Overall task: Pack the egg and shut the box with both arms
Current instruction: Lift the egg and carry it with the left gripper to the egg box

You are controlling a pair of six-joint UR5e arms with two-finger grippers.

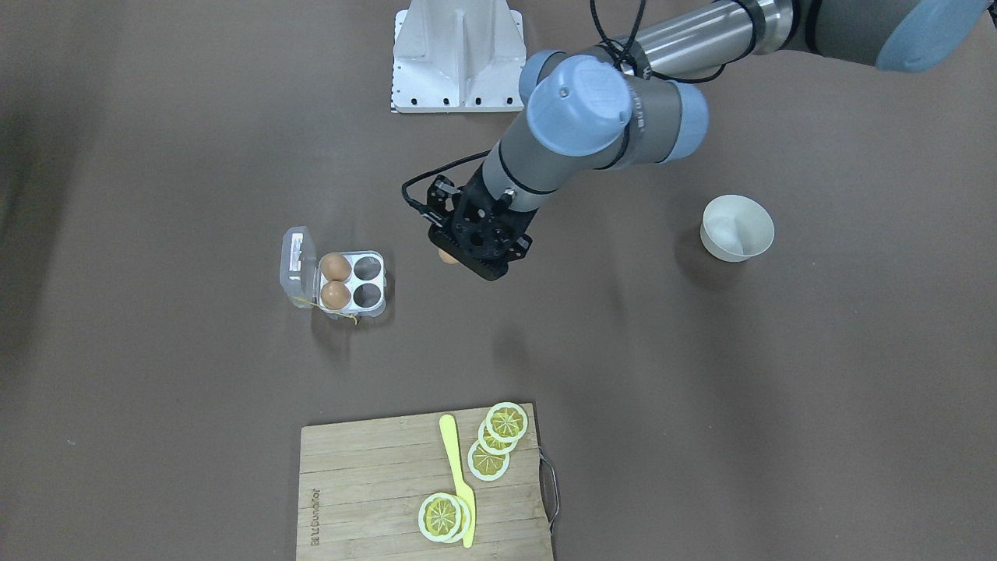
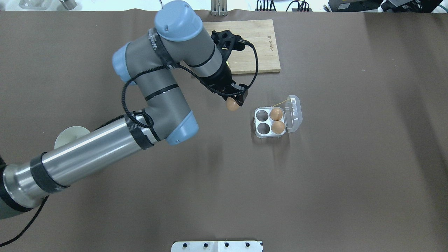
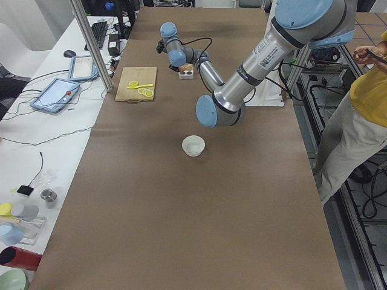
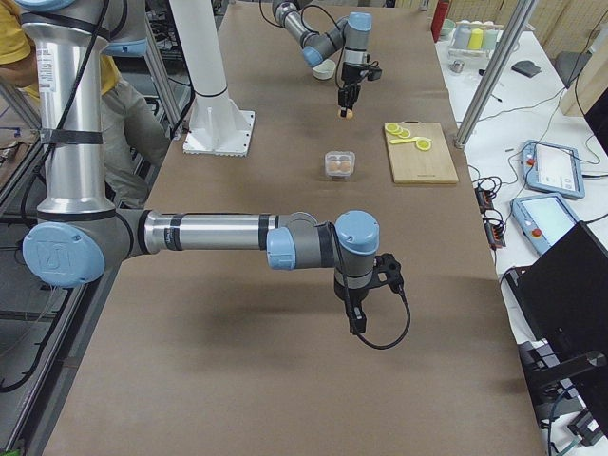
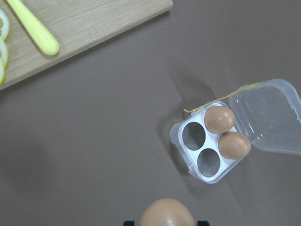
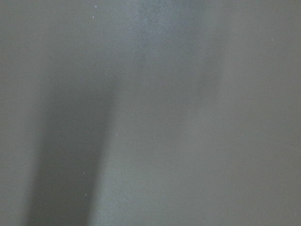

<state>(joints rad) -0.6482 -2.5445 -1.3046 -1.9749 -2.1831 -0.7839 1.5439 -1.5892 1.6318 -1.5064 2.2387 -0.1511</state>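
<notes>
My left gripper (image 2: 236, 100) is shut on a light-brown egg (image 2: 231, 105) and holds it above the table, a short way left of the box (image 2: 263, 121) in the overhead view. The egg also shows in the left wrist view (image 5: 167, 214), at the bottom edge. The clear box lies open, its lid (image 2: 294, 112) standing up on the far side. Two brown eggs fill the cells by the lid; the two cells nearer the gripper are empty. My right gripper (image 4: 355, 321) shows only in the exterior right view, low over bare table far from the box; I cannot tell if it is open.
A bamboo cutting board (image 1: 366, 475) carries lemon slices and a yellow knife (image 1: 456, 475). A white bowl (image 1: 737, 227) stands on my left side. The white metal stand (image 1: 458, 58) is at the table's robot edge. An operator stands beside the table in the side views.
</notes>
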